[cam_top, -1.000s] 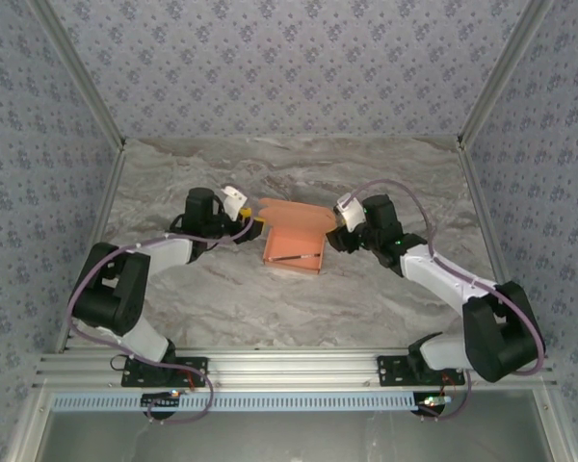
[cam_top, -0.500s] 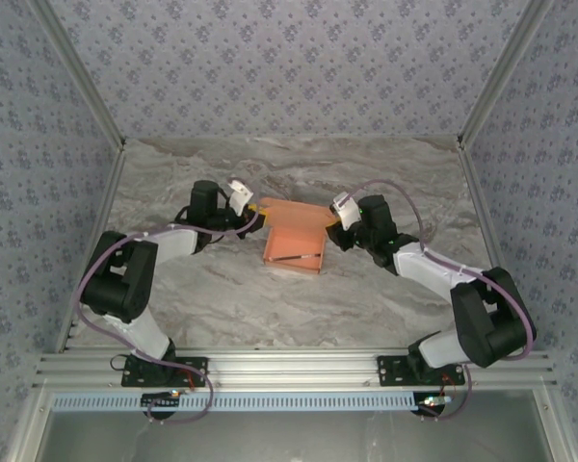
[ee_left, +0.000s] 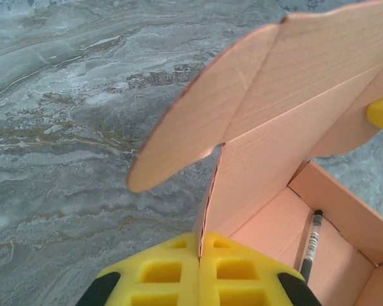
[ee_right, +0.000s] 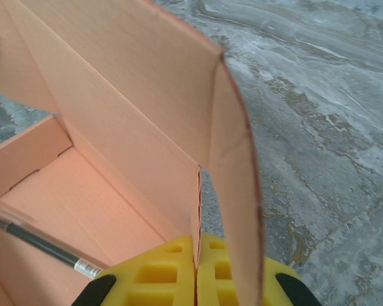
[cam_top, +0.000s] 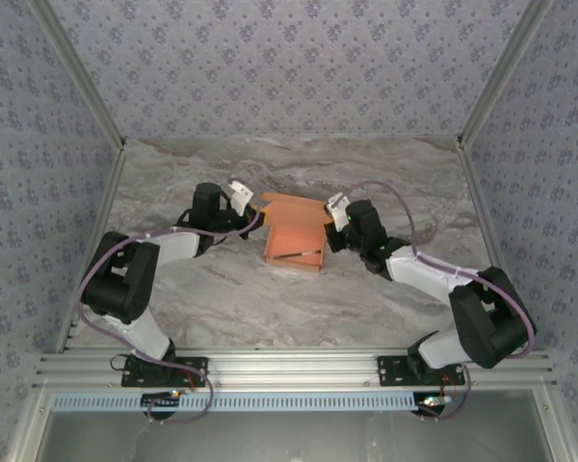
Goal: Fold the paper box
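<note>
While my left gripper point(ee_left: 200, 256) pinches the thin cardboard edge at the far left corner of the box point(ee_left: 276, 153), yellow pads pressed together on it, my right gripper point(ee_right: 196, 256) pinches the matching edge at the far right corner the same way. Beyond each grip, a rounded flap point(ee_left: 191, 131) juts from the end of the raised lid point(ee_right: 124, 76). A dark pen point(ee_right: 41, 244) lies on the box floor, near the front wall. The salmon-orange box sits mid-table point(cam_top: 222, 298) between my two arms, open tray toward me.
</note>
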Motion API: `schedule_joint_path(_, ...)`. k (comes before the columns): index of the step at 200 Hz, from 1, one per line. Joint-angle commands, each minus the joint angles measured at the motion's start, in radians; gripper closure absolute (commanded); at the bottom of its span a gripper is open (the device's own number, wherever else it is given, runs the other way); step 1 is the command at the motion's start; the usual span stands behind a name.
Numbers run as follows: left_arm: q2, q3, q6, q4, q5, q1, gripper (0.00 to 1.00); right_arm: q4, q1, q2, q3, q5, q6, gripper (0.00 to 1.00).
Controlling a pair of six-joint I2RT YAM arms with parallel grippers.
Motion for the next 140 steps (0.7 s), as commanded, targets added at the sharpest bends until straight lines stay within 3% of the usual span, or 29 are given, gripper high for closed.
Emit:
schedule_joint_path(1, -0.054, -0.028, -0.078, 0.045, -0.123, -0.057, 0.98, -0.014, 0.057, 0.023, 0.038, 0.241, 0.104, 0.93)
schedule_joint_path(14, -0.065, -0.037, -0.122, 0.047, -0.227, -0.09, 0.98, -0.05, 0.098, 0.051, 0.069, 0.37, 0.159, 0.92)
schedule_joint_path(51, -0.079, -0.049, -0.29, 0.045, -0.436, -0.15, 0.98, -0.129, 0.174, 0.136, 0.152, 0.588, 0.279, 0.93)
schedule_joint_path(107, -0.091, -0.06, -0.5, 0.029, -0.767, -0.247, 0.97, -0.186, 0.232, 0.211, 0.24, 0.692, 0.392, 0.93)
schedule_joint_path(140, -0.101, -0.064, -0.57, 0.035, -0.885, -0.294, 0.98, -0.193, 0.245, 0.222, 0.258, 0.719, 0.428, 0.93)
